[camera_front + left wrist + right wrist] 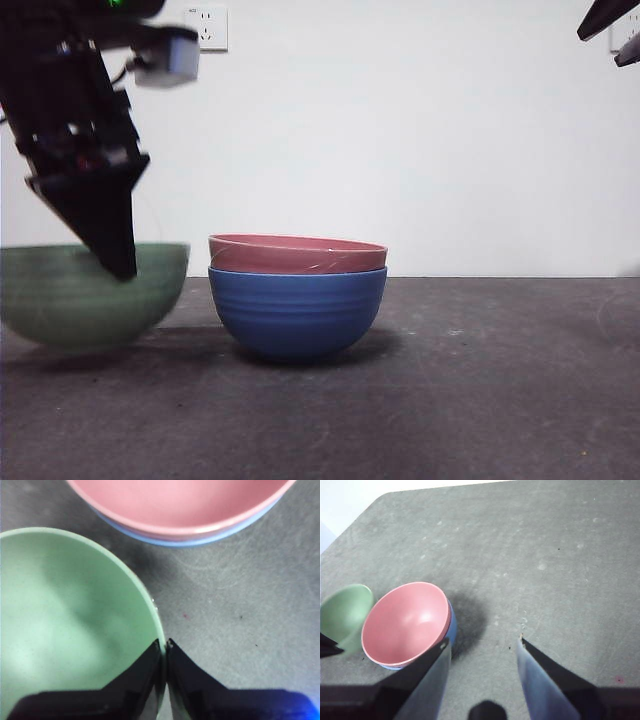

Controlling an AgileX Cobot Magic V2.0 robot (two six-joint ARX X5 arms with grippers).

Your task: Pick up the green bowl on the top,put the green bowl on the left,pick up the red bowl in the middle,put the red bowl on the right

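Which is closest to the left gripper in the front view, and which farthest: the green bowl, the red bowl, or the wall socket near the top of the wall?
1. The green bowl, far left; the left gripper grips its rim.
2. The red bowl, mid-table, nested in the blue bowl.
3. The wall socket, up on the wall behind.

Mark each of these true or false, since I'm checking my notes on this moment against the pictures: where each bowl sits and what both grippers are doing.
1. The left gripper is shut on the green bowl's rim. True.
2. The red bowl sits nested in the blue bowl. True.
3. The green bowl is stacked on the red bowl. False: it is beside the stack, apart from it.
4. The right gripper holds the red bowl. False: it is open and holds nothing, above the table.
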